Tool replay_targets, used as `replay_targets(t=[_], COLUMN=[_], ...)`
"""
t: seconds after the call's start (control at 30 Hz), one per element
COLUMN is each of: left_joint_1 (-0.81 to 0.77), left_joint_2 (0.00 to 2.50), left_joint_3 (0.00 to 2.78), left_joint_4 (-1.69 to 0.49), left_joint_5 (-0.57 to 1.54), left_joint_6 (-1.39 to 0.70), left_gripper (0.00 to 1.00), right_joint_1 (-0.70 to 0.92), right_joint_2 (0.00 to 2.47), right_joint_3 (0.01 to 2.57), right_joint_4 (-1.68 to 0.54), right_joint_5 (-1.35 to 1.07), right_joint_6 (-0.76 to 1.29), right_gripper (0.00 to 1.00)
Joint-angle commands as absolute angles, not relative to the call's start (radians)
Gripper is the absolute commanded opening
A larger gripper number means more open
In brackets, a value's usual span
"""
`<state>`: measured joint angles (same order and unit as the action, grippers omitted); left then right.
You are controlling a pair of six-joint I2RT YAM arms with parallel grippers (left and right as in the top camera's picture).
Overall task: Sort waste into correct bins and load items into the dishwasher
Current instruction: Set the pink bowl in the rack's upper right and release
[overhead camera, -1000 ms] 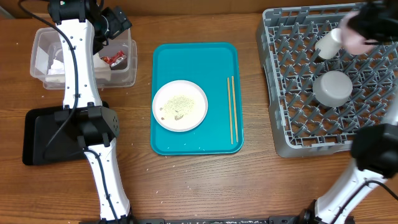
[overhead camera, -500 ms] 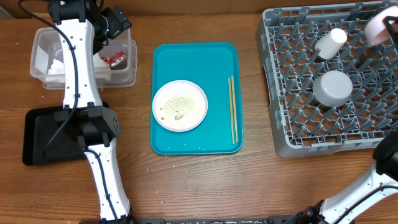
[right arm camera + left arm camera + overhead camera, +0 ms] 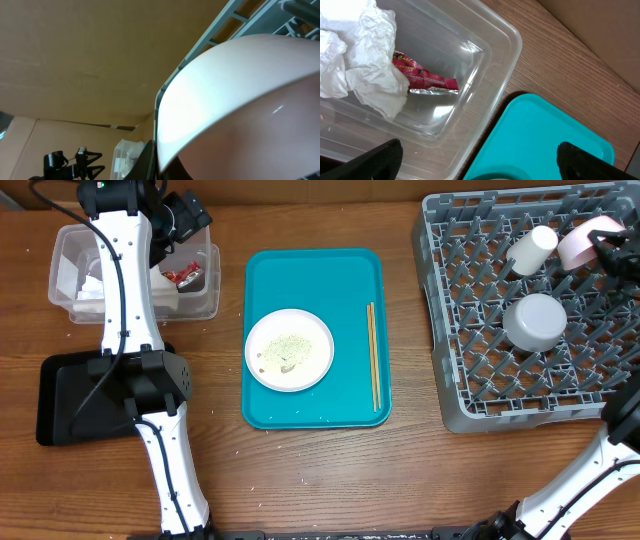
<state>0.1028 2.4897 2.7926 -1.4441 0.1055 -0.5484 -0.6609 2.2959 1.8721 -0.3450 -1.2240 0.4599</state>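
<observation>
My right gripper (image 3: 606, 250) is shut on the rim of a whitish bowl (image 3: 578, 242), held on edge over the far right part of the grey dishwasher rack (image 3: 470, 395). That bowl (image 3: 240, 100) fills the lower right of the right wrist view. A white cup (image 3: 530, 248) lies in the rack beside it, and a second bowl (image 3: 535, 321) sits upside down. My left gripper (image 3: 480, 162) hangs open over the clear tub (image 3: 512, 45), which holds the crumpled napkin (image 3: 365, 65) and red sauce packet (image 3: 427, 80). The white plate (image 3: 289, 349) with rice and the chopsticks (image 3: 373, 355) lie on the teal tray (image 3: 355, 275).
The shallow black tray (image 3: 65, 395) lies at the left, partly under the left arm's base. The clear tub (image 3: 205, 295) stands at the far left corner. Cardboard walls close off the back.
My right gripper has carried the bowl from beside the cup toward the rack's far right, and it is still moving. The left arm has not moved.
</observation>
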Motion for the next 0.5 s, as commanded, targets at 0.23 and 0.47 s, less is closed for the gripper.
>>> replay_targets(t=[0.23, 0.47], left_joint_1=[0.102, 0.102], left_joint_2=[2.469, 2.469], left_joint_3=[2.796, 2.796], left_joint_4=[-1.443, -1.443], left_joint_5=[0.112, 0.112], left_joint_6=[-0.554, -0.554], left_gripper=[1.00, 1.00], right_joint_1=[-0.708, -0.742], right_joint_2=[2.334, 2.289], right_joint_3=[1.868, 1.868], right_joint_4=[-0.421, -0.580], right_joint_5=[-1.217, -1.136], right_joint_6=[0.495, 0.458], right_gripper=[0.08, 0.14])
